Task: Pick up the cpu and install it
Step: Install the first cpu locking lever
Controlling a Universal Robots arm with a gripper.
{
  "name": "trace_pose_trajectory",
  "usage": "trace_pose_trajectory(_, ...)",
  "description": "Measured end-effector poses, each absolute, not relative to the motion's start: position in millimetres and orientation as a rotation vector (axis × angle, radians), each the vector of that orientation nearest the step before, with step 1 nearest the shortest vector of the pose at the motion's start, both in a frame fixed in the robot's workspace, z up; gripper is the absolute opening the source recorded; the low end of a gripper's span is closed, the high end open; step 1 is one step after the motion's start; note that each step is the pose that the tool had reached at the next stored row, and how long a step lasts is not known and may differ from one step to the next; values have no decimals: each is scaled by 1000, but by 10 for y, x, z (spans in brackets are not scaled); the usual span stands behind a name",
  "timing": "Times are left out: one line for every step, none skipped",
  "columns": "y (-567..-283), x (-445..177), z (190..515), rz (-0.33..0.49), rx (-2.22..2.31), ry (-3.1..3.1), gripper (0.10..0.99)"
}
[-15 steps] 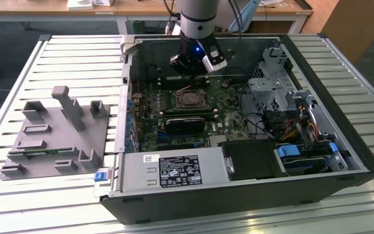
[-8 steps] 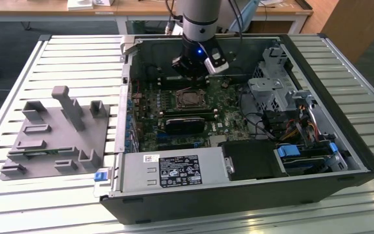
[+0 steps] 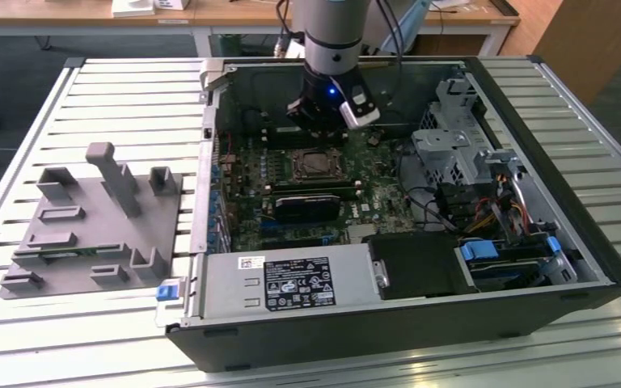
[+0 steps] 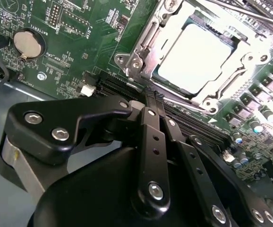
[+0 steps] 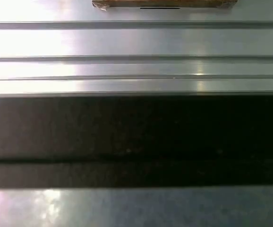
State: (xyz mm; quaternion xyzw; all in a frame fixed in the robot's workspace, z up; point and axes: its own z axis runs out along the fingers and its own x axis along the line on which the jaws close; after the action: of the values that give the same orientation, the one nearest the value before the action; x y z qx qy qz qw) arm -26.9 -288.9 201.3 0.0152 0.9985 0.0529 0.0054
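Observation:
The cpu (image 4: 195, 59) lies flat in the motherboard socket, its shiny silver top framed by the metal socket rim (image 4: 141, 45). In the exterior view the socket (image 3: 316, 164) sits mid-board inside the open computer case (image 3: 419, 323). My gripper (image 3: 314, 123) hangs just above and behind the socket, apart from the chip. In the second wrist view its black fingers (image 4: 151, 137) run together to a closed tip (image 4: 151, 94) with nothing between them, over the dark memory slots (image 4: 198, 130) beside the socket.
A grey plastic tray with upright pegs (image 3: 90, 222) stands on the slatted table (image 3: 30, 331) at the exterior view's left. Case walls, a drive cage (image 3: 456, 149), a power supply (image 3: 289, 283) and a card (image 3: 305, 206) surround the socket. A coin battery (image 4: 28, 41) sits on the board.

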Motion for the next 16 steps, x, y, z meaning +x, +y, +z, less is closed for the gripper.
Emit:
trace_pose_trajectory(-2889,-267,2007,166,47,3126,106)
trace_pose_trajectory(-2889,-266,2002,166,47,3126,106)
trace_pose_trajectory(-2889,-265,2001,165,48,3126,106)
trace_pose_trajectory(-2889,-264,2001,165,48,3126,106)
trace_pose_trajectory(-2889,-264,2000,165,48,3126,106)
trace_pose_trajectory(-2889,-264,2001,165,47,3126,106)
trace_pose_trajectory(-2889,-263,2001,165,47,3126,106)
trace_pose_trajectory(-2889,-263,2000,165,47,3126,106)
trace_pose_trajectory(-2888,-263,2000,161,47,3126,106)
trace_pose_trajectory(-2886,-262,2000,153,47,3127,106)
trace_pose_trajectory(-2886,-263,1999,144,47,3127,106)
trace_pose_trajectory(-2884,-263,1997,138,47,3127,106)
trace_pose_trajectory(-2881,-263,1994,134,47,3127,106)
trace_pose_trajectory(-2878,-263,1991,130,47,3128,106)
trace_pose_trajectory(-2874,-263,1987,127,47,3128,106)
trace_pose_trajectory(-2867,-261,1980,128,47,3127,106)
